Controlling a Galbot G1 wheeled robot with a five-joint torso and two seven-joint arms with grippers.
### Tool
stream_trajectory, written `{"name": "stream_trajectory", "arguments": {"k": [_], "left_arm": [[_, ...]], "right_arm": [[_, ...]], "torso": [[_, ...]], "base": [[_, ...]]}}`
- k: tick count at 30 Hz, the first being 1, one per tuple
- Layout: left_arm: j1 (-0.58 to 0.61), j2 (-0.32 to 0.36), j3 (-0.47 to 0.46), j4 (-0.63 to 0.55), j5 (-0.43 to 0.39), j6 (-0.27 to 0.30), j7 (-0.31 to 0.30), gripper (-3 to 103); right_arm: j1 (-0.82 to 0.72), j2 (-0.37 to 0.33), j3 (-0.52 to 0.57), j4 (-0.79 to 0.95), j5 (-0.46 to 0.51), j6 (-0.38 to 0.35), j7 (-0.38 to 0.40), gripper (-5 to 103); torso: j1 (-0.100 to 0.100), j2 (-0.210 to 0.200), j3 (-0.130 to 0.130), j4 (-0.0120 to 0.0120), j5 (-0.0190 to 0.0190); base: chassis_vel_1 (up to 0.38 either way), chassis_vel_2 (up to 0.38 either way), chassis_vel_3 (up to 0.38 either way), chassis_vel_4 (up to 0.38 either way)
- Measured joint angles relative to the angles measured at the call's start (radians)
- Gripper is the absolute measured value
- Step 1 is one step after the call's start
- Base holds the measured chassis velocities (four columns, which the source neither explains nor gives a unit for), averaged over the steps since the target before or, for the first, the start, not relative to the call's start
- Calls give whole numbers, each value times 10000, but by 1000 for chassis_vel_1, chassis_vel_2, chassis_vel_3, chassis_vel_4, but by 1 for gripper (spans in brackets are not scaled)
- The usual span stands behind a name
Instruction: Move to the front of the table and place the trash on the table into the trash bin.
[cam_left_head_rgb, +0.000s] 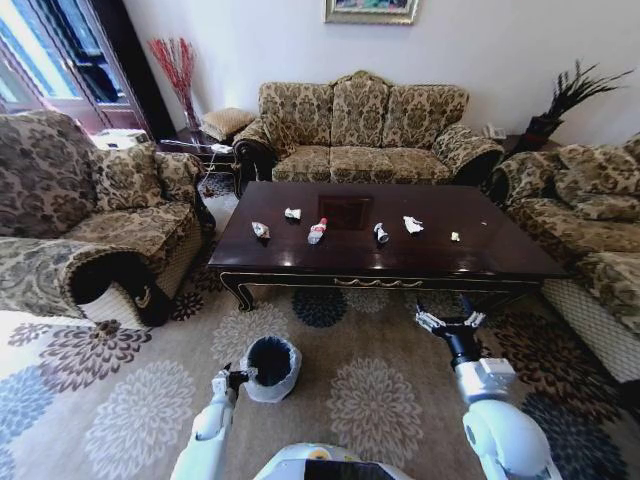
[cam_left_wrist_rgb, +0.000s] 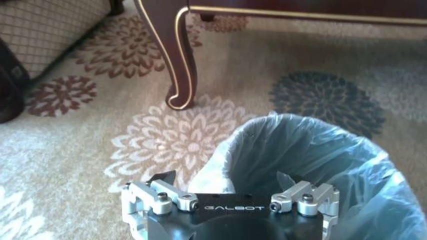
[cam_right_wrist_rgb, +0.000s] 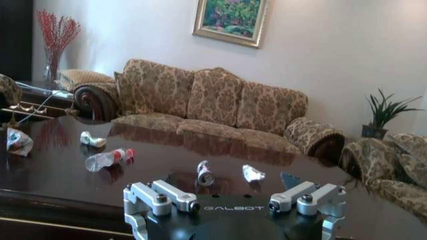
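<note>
Left gripper (cam_left_head_rgb: 237, 377) sits low at the near rim of the trash bin (cam_left_head_rgb: 270, 366) on the carpet (cam_left_head_rgb: 370, 400). In the left wrist view its fingers (cam_left_wrist_rgb: 167, 192) are spread wide over the bag-lined rim (cam_left_wrist_rgb: 313, 150), holding nothing; whether they touch the bag can't be told. Bin stands in front of the bench (cam_left_head_rgb: 480, 250), near its front-left curved leg (cam_left_wrist_rgb: 179, 70).

Right gripper (cam_left_head_rgb: 450, 322) is raised just ahead of the bench's front edge, right of centre, jaws wide open and empty; right wrist view looks across the benchtop (cam_right_wrist_rgb: 60, 172).

Trash lies in a rough row across the middle of the bench, left to right: crumpled wrapper (cam_left_head_rgb: 260, 230), small white paper (cam_left_head_rgb: 292, 213), clear bottle with red cap (cam_left_head_rgb: 317, 231), small crushed can (cam_left_head_rgb: 381, 233), white crumpled paper (cam_left_head_rgb: 413, 224), tiny scrap (cam_left_head_rgb: 455, 236). All pieces apart from each other.

Sofa (cam_left_head_rgb: 365, 130) behind the bench, armchairs (cam_left_head_rgb: 90, 220) either side.
</note>
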Motion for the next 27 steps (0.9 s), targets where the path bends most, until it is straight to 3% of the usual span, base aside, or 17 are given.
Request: {"name": "stream_trajectory", "arguments": {"k": [8,14,27], "left_arm": [[-1251,53,118,1558,90,-165,87,100],[-1699,-22,442,2082,722,362,84,100],[-2439,91,244,3288,1337,-52,-96,100]], "right_arm": [[-77,-40,55,-81,-32,-7,148,100],[-116,-14,20,-57,-53,-42,164,100],[-444,41,108,-257,-121,125,185,100]], "torso": [[0,0,0,0,0],[0,0,0,0,0],[-1,0,-1,0,1]], "base": [[0,0,0,0],[0,0,0,0],[0,0,0,0]]}}
